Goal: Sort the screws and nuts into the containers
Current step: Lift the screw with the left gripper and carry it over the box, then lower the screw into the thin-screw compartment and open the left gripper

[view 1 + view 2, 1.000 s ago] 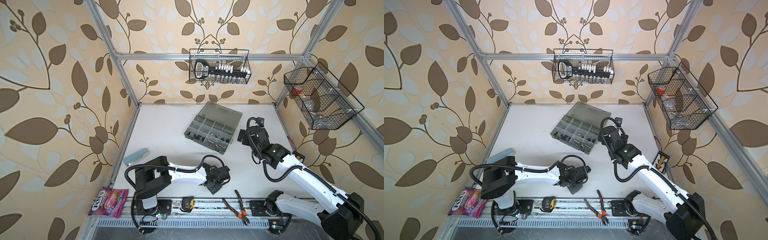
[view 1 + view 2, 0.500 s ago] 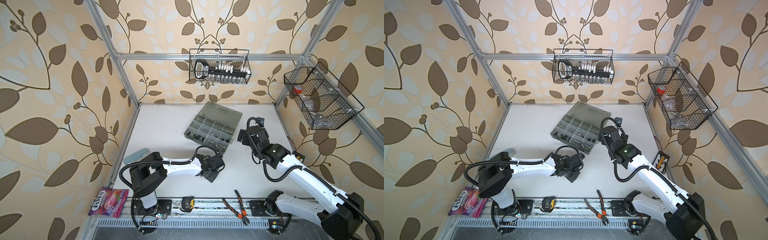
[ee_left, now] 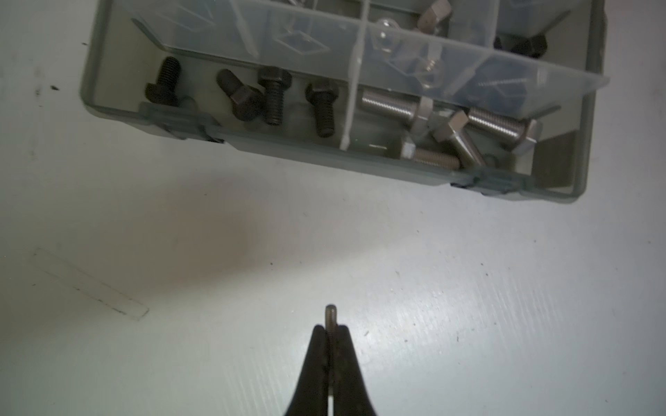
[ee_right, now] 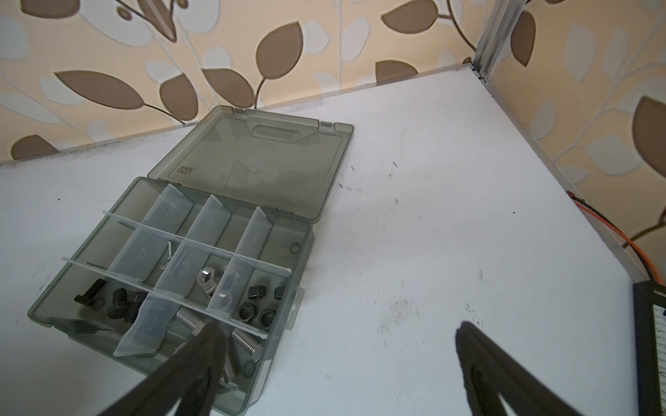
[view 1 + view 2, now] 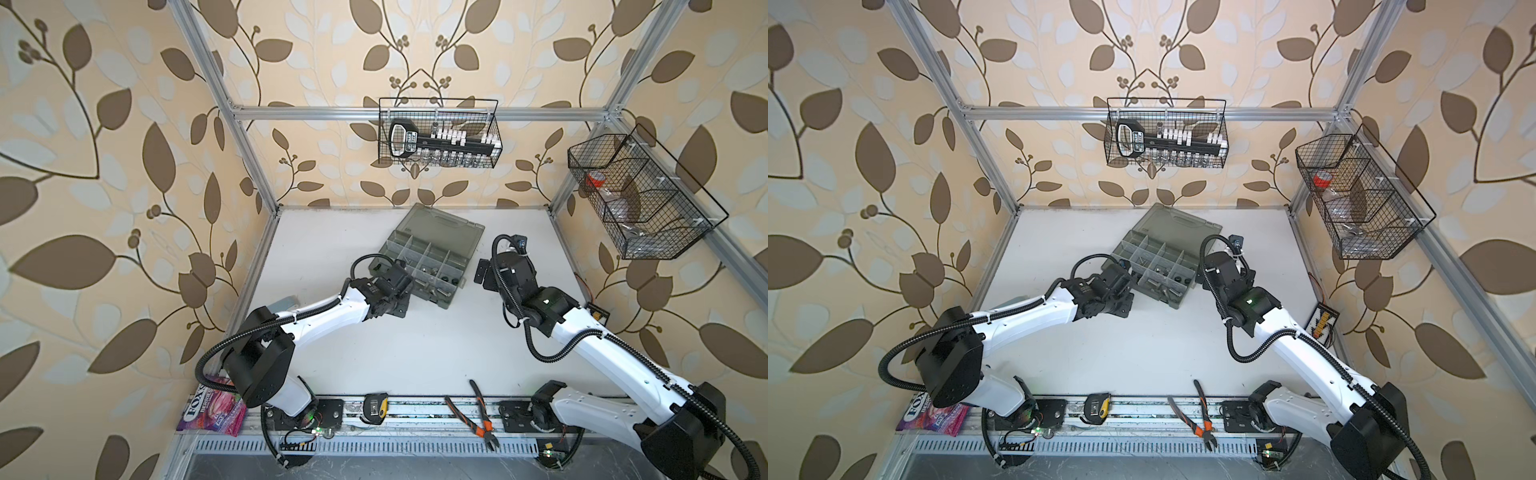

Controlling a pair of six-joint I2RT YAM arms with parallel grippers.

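Note:
The grey organiser box (image 5: 446,305) (image 5: 1177,305) lies open mid-table, its lid (image 4: 259,162) flat behind it. Its containers hold black screws (image 3: 274,95) (image 4: 119,300), silver bolts (image 3: 389,104), silver nuts (image 4: 205,279), black nuts (image 4: 256,313) and thin screws (image 4: 168,252). My left gripper (image 3: 331,329) (image 5: 405,276) is shut on a thin silver screw (image 3: 331,313), just short of the box's near wall by the black-screw compartment. Hovering at the box's right end, my right gripper (image 4: 338,340) (image 5: 484,274) is open and holds nothing.
Orange-handled pliers (image 5: 482,419), a tape measure (image 5: 376,409) and a candy bag (image 5: 212,409) lie along the front rail. Two black wire baskets hang on the back wall (image 5: 438,133) and the right wall (image 5: 640,195). A small circuit board (image 5: 598,313) sits at the table's right edge.
My left arm has swung from the front middle of the table back toward the box, gripper still shut. The right arm has not moved.

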